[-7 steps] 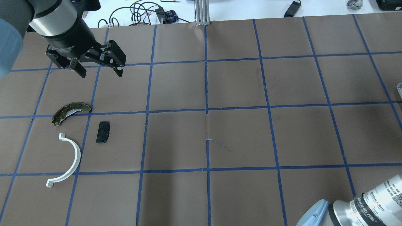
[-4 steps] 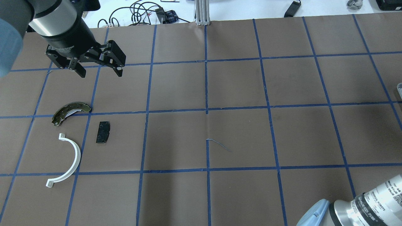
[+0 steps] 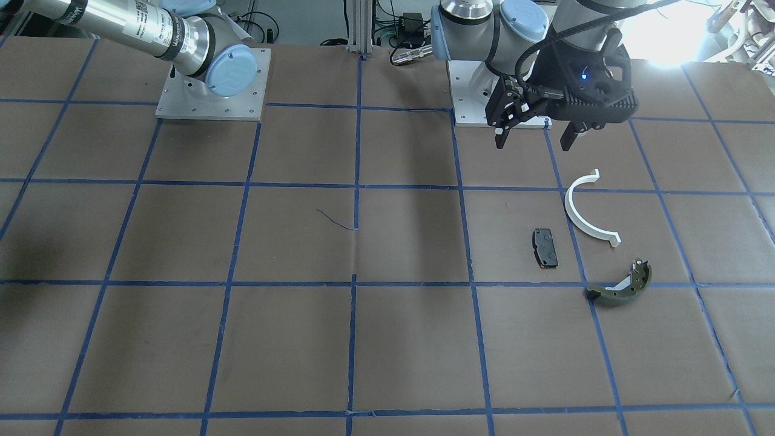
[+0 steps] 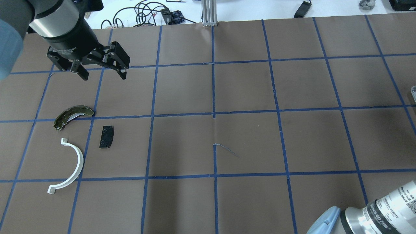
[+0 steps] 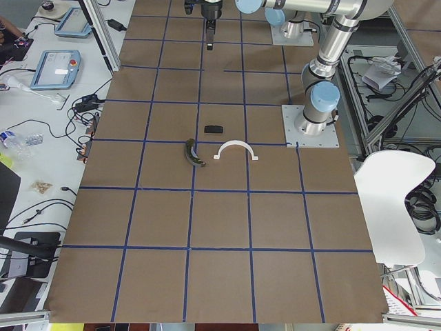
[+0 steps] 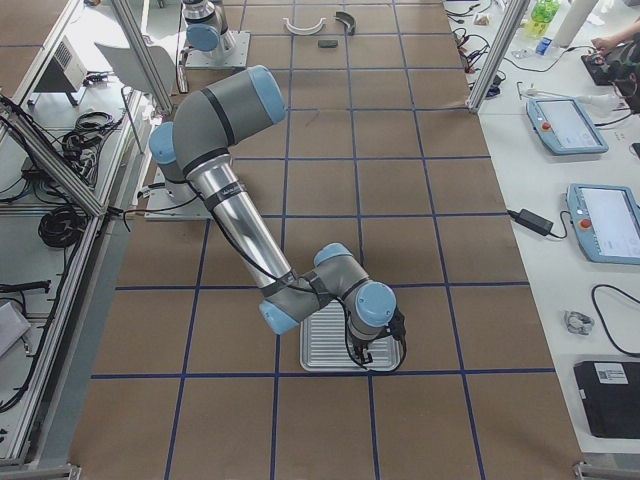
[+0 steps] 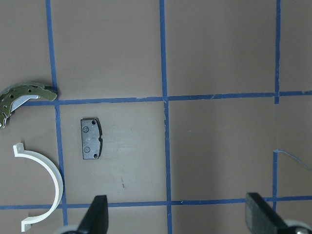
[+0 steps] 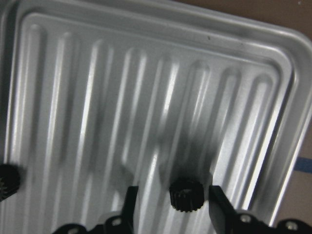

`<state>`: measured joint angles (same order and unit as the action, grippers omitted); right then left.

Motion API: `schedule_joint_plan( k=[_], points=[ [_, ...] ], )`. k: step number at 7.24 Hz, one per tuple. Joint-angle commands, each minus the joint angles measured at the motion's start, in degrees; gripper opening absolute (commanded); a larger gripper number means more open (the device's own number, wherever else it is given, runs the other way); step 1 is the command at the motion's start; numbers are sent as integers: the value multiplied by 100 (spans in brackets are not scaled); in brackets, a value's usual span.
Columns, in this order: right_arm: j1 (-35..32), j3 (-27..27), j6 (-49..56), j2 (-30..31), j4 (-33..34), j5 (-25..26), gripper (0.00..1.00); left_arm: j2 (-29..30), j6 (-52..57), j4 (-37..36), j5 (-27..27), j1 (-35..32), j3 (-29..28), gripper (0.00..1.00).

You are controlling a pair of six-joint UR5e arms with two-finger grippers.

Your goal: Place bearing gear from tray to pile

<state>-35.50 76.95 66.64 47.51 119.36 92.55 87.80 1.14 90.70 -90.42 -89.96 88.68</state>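
The bearing gear [image 8: 186, 195], small, black and toothed, lies on the ribbed silver tray [image 8: 146, 73]. My right gripper [image 8: 171, 195] is open, with one finger on each side of the gear. A second black gear [image 8: 7, 181] shows at the tray's left edge. The pile lies on the brown mat: a white half-ring [image 4: 70, 165], a black pad [image 4: 106, 137] and an olive-green curved shoe [image 4: 73, 115]. My left gripper [image 4: 104, 77] is open and empty, hanging above the mat beyond the pile. The pile also shows in the left wrist view: the pad [image 7: 90, 138], the half-ring [image 7: 51, 173] and the shoe [image 7: 22, 96].
The tray [image 6: 330, 355] stands far from the pile, at the table's right end. The brown mat carries a blue tape grid. A loose end of tape [image 4: 226, 149] curls up near the middle. Cables [image 4: 143, 13] lie past the far edge.
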Motion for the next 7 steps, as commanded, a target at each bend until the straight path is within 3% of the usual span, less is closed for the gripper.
schedule_joint_plan(
  k=[1,2,7],
  points=[
    [-1,-14,-2,-5,9,0,46,0,0,0,7,-4,0,100],
    [-1,-31,-10,-5,9,0,35,0,0,0,7,-4,0,100],
    [-79,-31,-141,82,-26,35,15,0,0,0,7,-4,0,100]
  ],
)
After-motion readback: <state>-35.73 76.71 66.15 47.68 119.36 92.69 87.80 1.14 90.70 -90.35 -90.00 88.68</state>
